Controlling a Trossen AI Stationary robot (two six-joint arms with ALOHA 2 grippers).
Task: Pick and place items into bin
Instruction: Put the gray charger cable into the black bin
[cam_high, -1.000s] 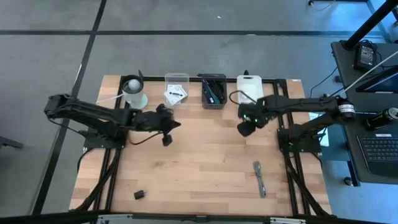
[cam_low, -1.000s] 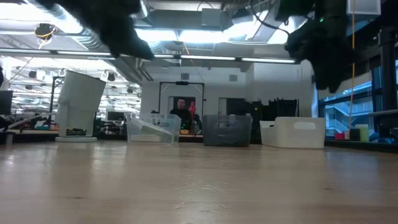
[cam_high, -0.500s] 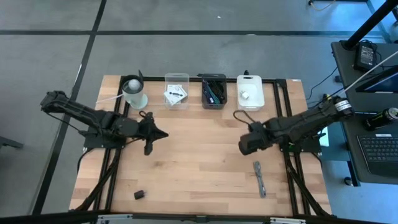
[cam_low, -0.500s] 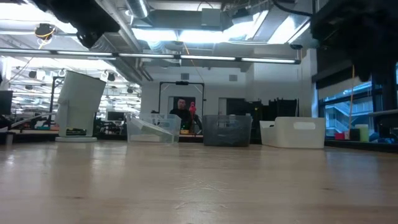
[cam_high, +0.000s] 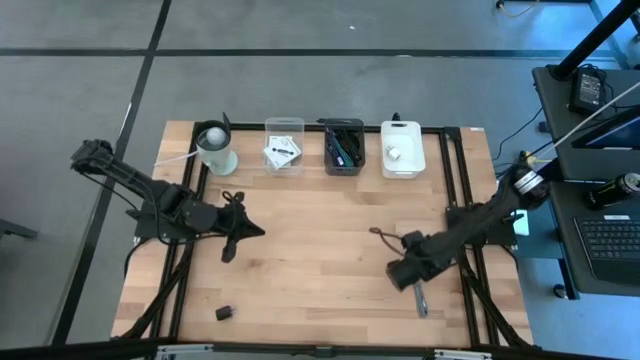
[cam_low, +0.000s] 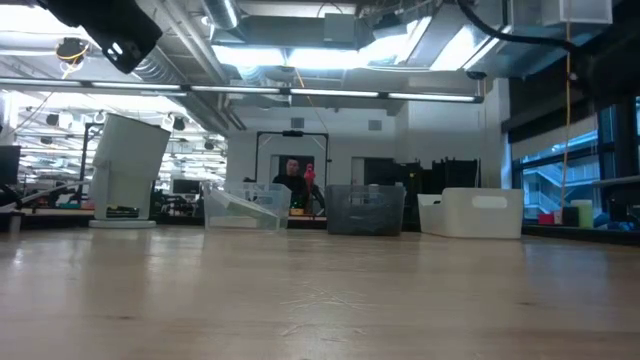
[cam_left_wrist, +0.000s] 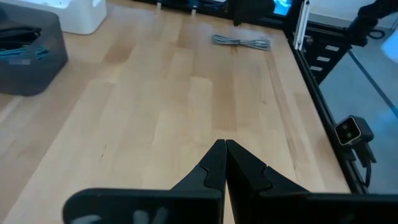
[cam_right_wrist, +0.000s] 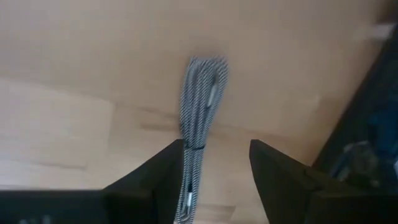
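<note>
In the high view my right gripper (cam_high: 402, 277) hangs over the far end of a grey braided cable (cam_high: 419, 298) lying on the table's near right part. The right wrist view shows the gripper (cam_right_wrist: 216, 163) open, the bundled cable (cam_right_wrist: 200, 102) running beneath it close to one finger; I see no touch. My left gripper (cam_high: 227, 252) waits shut over the table's left middle, its fingers (cam_left_wrist: 224, 149) closed on nothing. A small black block (cam_high: 224, 313) rests near the near left edge. Three bins stand along the far edge: clear (cam_high: 284, 147), dark (cam_high: 343, 148), white (cam_high: 402, 149).
A whitish cup with a ball top (cam_high: 214, 148) stands at the far left, beside the clear bin. Black frame rails (cam_high: 470, 290) run along the table's right edge, close to the cable. Bare wood lies between the two arms. A person (cam_low: 292, 178) shows far behind the table.
My right gripper has swung from beside the white bin toward the table's near edge and come down over the grey cable. My left gripper has drawn back toward the left and near edges. The cable and black block have kept still.
</note>
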